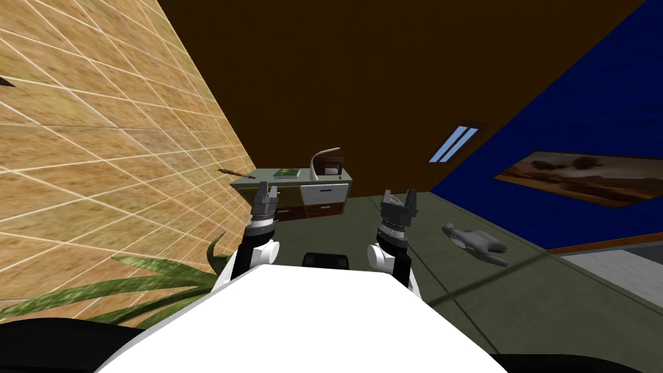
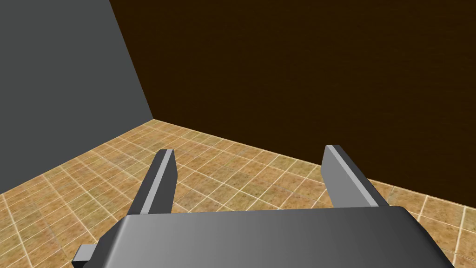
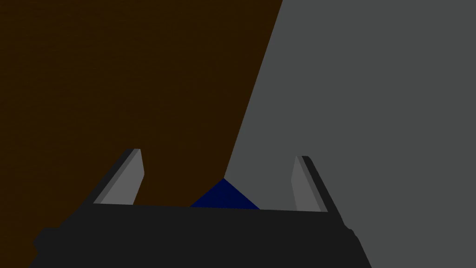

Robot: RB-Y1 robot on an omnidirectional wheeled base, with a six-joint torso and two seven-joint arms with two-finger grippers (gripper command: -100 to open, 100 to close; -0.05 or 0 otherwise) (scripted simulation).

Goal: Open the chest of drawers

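Facing the chest of drawers (image 1: pixel 317 194), well apart against the far brown wall (image 1: pixel 362 78), the robot holds left pincer (image 1: pixel 267 188) and right pincer (image 1: pixel 399 194) raised and released, apparently ready for approach.

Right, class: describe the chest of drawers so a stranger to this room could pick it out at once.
Follow the tan tiled wall to its corner with the dark brown wall. There stands the chest of drawers, low and wide. It alone has a white drawer front, with a green book and curved white lamp on top.
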